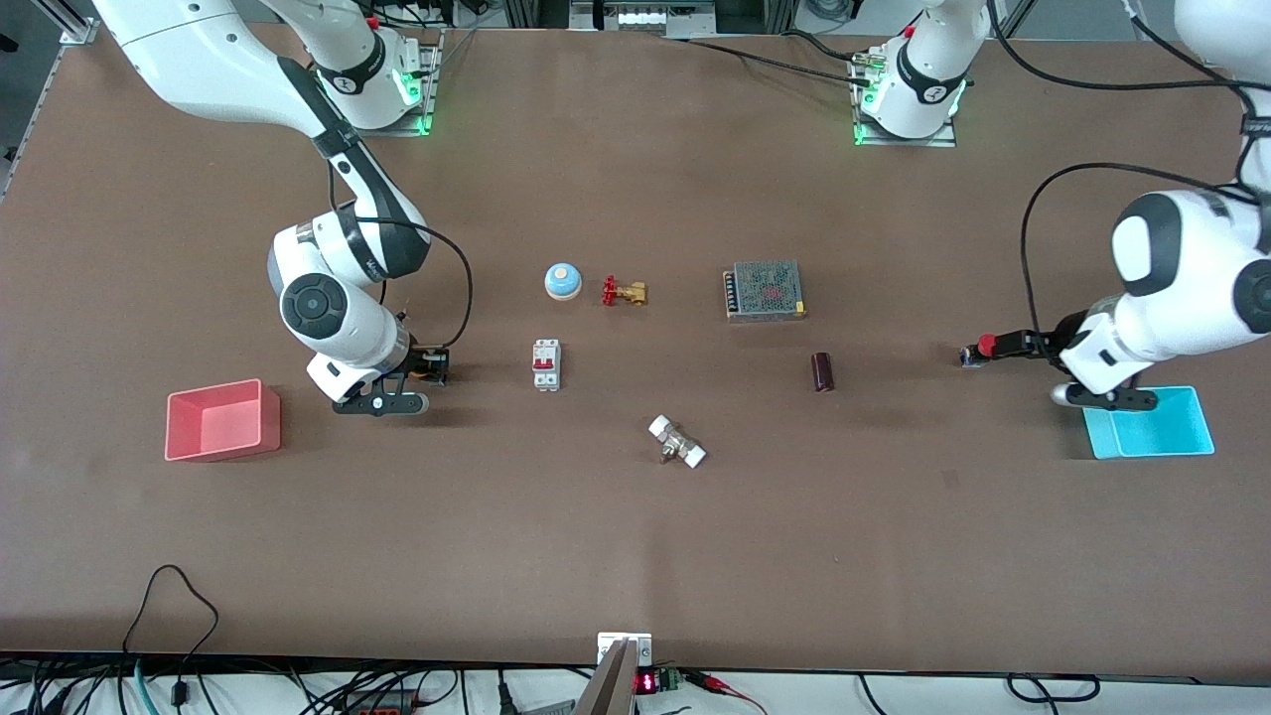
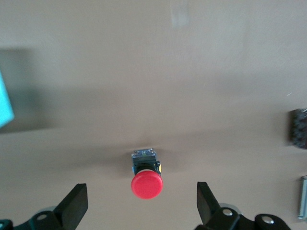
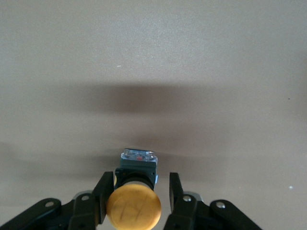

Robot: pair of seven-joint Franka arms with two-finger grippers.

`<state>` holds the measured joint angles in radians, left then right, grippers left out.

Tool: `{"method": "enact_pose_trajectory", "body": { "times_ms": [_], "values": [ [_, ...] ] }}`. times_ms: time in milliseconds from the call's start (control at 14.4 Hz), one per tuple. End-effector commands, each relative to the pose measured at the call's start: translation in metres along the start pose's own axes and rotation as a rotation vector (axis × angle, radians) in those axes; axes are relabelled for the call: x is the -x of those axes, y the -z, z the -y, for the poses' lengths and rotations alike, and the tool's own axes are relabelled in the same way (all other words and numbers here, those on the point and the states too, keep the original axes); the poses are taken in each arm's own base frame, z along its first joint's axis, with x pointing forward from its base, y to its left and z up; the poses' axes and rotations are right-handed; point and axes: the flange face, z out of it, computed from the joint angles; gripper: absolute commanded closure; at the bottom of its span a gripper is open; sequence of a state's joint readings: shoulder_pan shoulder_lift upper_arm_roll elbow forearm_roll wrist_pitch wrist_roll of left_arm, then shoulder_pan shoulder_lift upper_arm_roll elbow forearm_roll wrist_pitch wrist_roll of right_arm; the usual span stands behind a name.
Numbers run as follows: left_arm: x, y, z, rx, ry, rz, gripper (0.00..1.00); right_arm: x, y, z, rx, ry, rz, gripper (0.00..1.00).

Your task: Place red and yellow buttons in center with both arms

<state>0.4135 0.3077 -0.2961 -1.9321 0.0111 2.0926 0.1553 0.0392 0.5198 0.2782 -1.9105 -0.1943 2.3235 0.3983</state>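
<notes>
Pink bin (image 1: pixel 223 420): it sits toward the right arm's end of the table, with nothing in it that I can see.
Right gripper (image 3: pixel 136 203): low over the table just beside the pink bin, fingers opening around the yellow button's black body; I judge it not gripped now.
Yellow button (image 3: pixel 134 207): between the right gripper's fingers, its cap toward the wrist camera, well short of the middle.
Middle of the table (image 1: pixel 635 516): a blue bell (image 1: pixel 562 281), brass valve (image 1: pixel 625 292), breaker switch (image 1: pixel 546 364), white fitting (image 1: pixel 677 442), power supply (image 1: pixel 764 290) and dark cylinder (image 1: pixel 822 371) lie scattered here. I read the bare patch among them as where both buttons belong.
Red button (image 2: pixel 147 181): it lies on its side on the table near the cyan bin, cap pointing at the left wrist, not yet gripped.
Left gripper (image 2: pixel 142 201): hovering beside the cyan bin (image 1: pixel 1152 427), fingers spread wide on either side of the red button, touching nothing; I take this as lined up for a grasp.
Surface: plain matte brown board.
Room: cables trail along the table's edges and green lights glow at both arm bases.
</notes>
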Motion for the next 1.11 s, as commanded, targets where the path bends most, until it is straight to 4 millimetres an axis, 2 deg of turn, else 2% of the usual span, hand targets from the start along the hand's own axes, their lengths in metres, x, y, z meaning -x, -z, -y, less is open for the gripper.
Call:
{"method": "enact_pose_trajectory", "body": {
  "times_ms": [0, 138, 277, 346, 415, 485, 623, 692, 762, 831, 969, 1038],
  "values": [
    [-0.011, 0.046, 0.001, -0.004, 0.012, -0.035, 0.00, 0.000, 0.001, 0.000, 0.003, -0.007, -0.018, 0.24],
    [-0.015, 0.072, 0.004, -0.007, 0.017, -0.044, 0.00, -0.008, 0.017, -0.002, -0.018, -0.018, -0.043, 0.14],
    [-0.018, 0.102, 0.000, -0.006, 0.069, -0.041, 0.00, -0.022, 0.050, -0.004, -0.053, -0.053, -0.063, 0.00],
    [-0.019, 0.117, -0.007, -0.008, 0.103, -0.029, 0.00, -0.027, 0.071, -0.005, -0.072, -0.075, -0.051, 0.00],
    [-0.022, 0.127, -0.024, -0.010, 0.101, -0.025, 0.00, -0.032, 0.091, -0.007, -0.082, -0.089, -0.049, 0.00],
    [-0.023, 0.132, -0.036, -0.012, 0.098, -0.024, 0.00, -0.037, 0.118, -0.017, -0.091, -0.092, -0.049, 0.00],
    [-0.020, 0.147, -0.052, -0.035, 0.090, -0.045, 0.00, -0.044, 0.156, -0.046, -0.093, 0.005, -0.035, 0.00],
    [-0.019, 0.154, -0.055, -0.043, 0.081, -0.058, 0.00, -0.046, 0.174, -0.073, -0.082, 0.019, -0.031, 0.00],
    [-0.013, 0.167, -0.058, -0.053, 0.078, -0.081, 0.00, -0.044, 0.189, -0.087, -0.071, 0.035, -0.024, 0.00],
    [-0.010, 0.177, -0.073, -0.063, 0.064, -0.095, 0.00, -0.040, 0.209, -0.097, -0.059, 0.058, -0.035, 0.00],
    [-0.005, 0.205, -0.067, -0.097, 0.086, -0.148, 0.00, -0.032, 0.249, -0.120, -0.031, 0.102, -0.050, 0.00],
    [-0.003, 0.210, -0.065, -0.110, 0.094, -0.156, 0.00, -0.028, 0.272, -0.137, -0.020, 0.088, -0.059, 0.00]
  ]
}}
